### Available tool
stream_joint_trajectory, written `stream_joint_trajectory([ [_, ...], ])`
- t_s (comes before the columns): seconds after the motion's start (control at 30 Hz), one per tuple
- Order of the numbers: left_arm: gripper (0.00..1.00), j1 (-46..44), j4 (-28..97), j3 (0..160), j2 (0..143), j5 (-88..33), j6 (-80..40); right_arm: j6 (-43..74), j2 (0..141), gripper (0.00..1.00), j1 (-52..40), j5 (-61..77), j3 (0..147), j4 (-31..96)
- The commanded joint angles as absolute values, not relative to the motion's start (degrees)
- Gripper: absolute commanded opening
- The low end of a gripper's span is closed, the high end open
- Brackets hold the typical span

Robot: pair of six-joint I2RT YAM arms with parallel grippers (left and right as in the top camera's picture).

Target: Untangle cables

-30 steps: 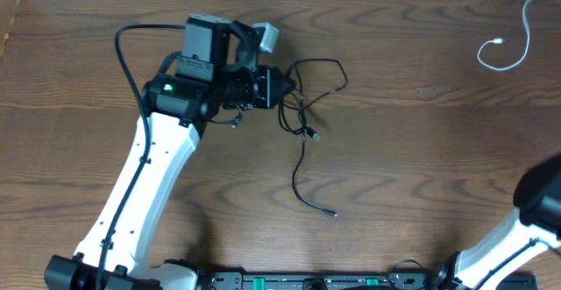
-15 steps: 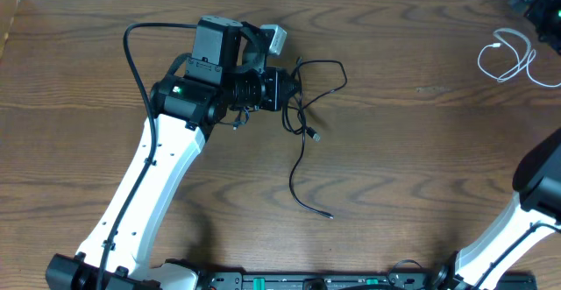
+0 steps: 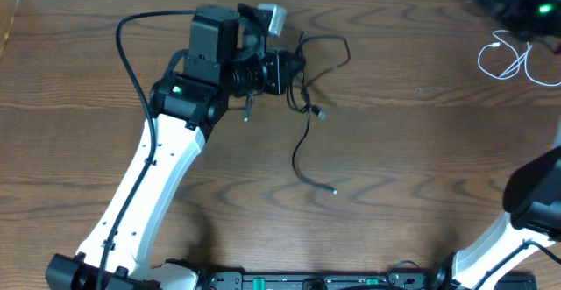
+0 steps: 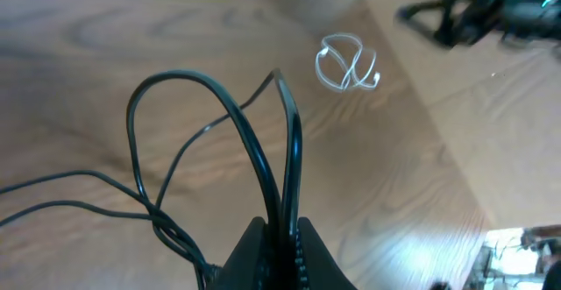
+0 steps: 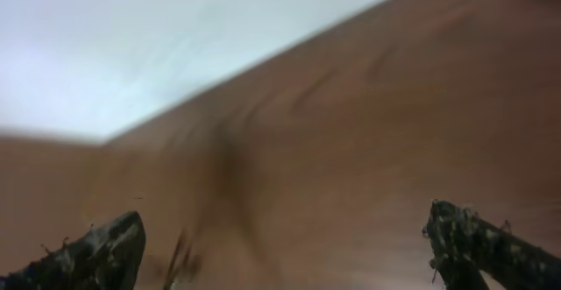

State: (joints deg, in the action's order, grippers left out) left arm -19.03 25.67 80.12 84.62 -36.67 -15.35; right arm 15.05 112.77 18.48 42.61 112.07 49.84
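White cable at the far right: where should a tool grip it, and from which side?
Grip the white cable at the outer arc of its left loop, coming straight down from above: it lies flat, and that arc looks like a single strand clear of the crossings.

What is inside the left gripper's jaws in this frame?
A loop of the black cable runs down into the shut left gripper. The exact spot where it is pinched is covered by the gripper's own tips. The white cable lies apart on the table.

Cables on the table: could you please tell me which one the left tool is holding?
The black cable, pinched in the left tool; the white cable lies loose, farther off.
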Motion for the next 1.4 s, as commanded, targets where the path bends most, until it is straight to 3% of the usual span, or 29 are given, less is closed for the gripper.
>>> stream_joint_trajectory([
  [0.0,0.07,-18.7,22.5,81.3,84.2,-36.4,-20.3,8.0,112.8,0.99,11.9,48.9,112.1,53.6],
  [0.23,0.08,-16.6,20.0,81.3,84.2,-41.1,-27.3,6.3,113.6,0.99,0.9,44.7,107.9,53.1],
  [0.5,0.07,-15.4,19.2,81.3,84.2,-44.6,-35.8,8.7,116.0,0.99,-8.2,43.5,101.7,44.1],
  [0.8,0.08,-15.4,15.2,81.3,84.2,-44.6,-48.5,25.5,119.2,0.88,-16.0,27.1,101.4,41.8],
  [0.9,0.08,-15.4,14.2,81.3,84.2,-44.6,-53.4,30.2,120.1,0.74,-16.9,22.2,101.4,41.5],
  [0.93,0.08,-15.4,13.9,81.3,84.2,-44.6,-54.9,31.1,120.4,0.65,-16.9,21.3,101.4,41.6],
  [0.97,0.07,-15.2,13.5,81.3,84.2,-44.6,-56.0,31.3,120.5,0.51,-16.8,21.3,101.4,41.8],
  [1.07,0.07,-13.4,13.2,81.3,84.2,-44.6,-58.0,31.3,120.5,0.26,-15.7,21.4,101.4,42.4],
  [1.2,0.07,-9.6,13.3,81.3,84.1,-46.2,-59.2,30.9,120.4,0.02,-14.0,21.6,101.4,44.1],
  [1.37,0.07,-4.8,18.0,81.3,84.1,-46.7,-50.3,25.8,118.6,0.01,-9.0,27.1,101.6,46.6],
])
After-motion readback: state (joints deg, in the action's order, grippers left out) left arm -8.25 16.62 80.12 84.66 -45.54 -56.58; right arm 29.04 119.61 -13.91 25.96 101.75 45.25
